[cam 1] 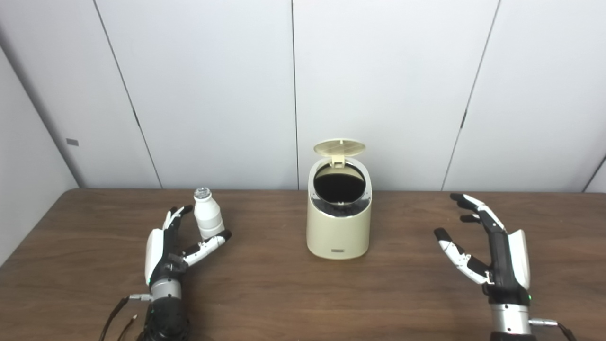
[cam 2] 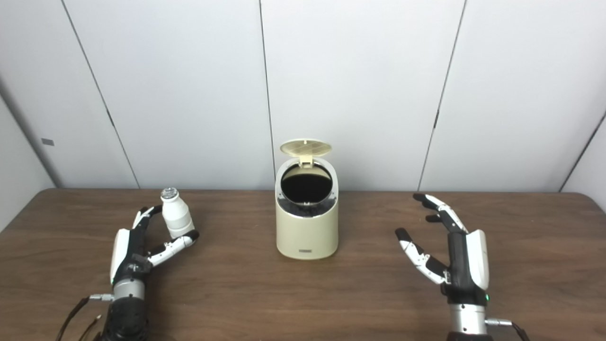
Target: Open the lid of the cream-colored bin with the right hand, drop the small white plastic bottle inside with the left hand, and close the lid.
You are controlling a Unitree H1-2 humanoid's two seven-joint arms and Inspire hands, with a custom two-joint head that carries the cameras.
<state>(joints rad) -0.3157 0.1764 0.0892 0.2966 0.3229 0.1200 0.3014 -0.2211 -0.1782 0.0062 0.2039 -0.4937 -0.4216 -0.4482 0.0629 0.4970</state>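
The cream-colored bin stands mid-table with its round lid flipped up at the back, so the dark inside shows. To its left, the small white plastic bottle stands upright on the table. My left hand lies open around it, fingers to the bottle's left and the thumb tip at its base on the right; I see no closed grip. My right hand is open, fingers spread, well to the right of the bin and touching nothing.
The brown wooden table ends at a white panelled wall close behind the bin. Cables trail from both wrists at the table's near edge.
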